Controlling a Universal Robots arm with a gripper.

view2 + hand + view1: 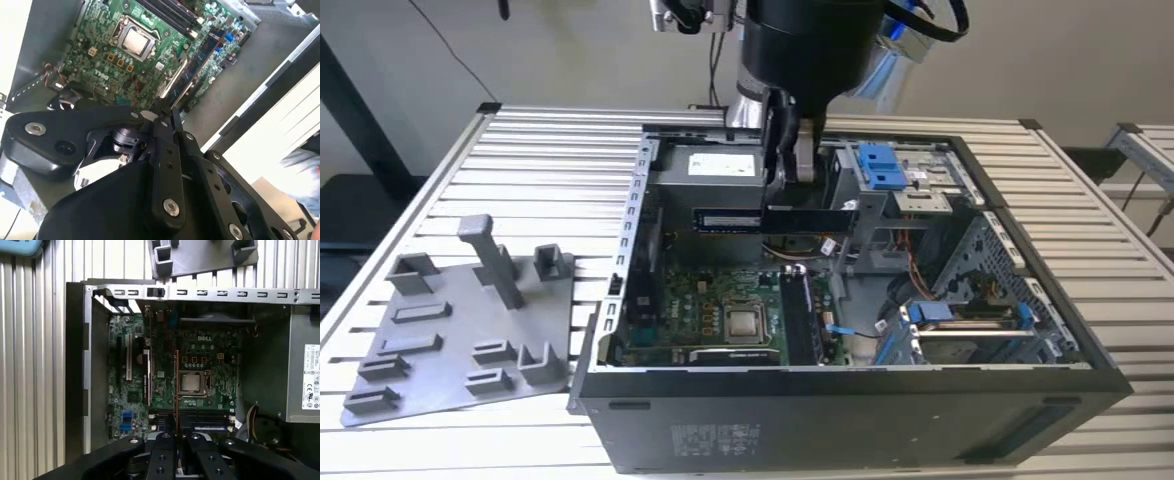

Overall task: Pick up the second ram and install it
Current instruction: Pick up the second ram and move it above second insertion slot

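My gripper [790, 203] hangs above the open computer case [854, 385], shut on the second ram [734, 219]. The stick is dark, long and narrow, held level by its upper edge above the green motherboard [707, 300]. In both wrist views it shows, running out from between the fingertips [159, 111] over the board: the ram [200, 60] in the second wrist view, the ram [176, 385] as a thin line in the first. The black memory slots [200, 417] lie beside the processor socket [192, 382], below the stick.
A grey power supply [720, 165] and a blue drive cage [881, 165] fill the case's far end. Cables and blue connectors [927, 312] sit on the exterior view's right. A grey holder plate [454, 330] with upright fixtures lies on the slatted table at the exterior view's left.
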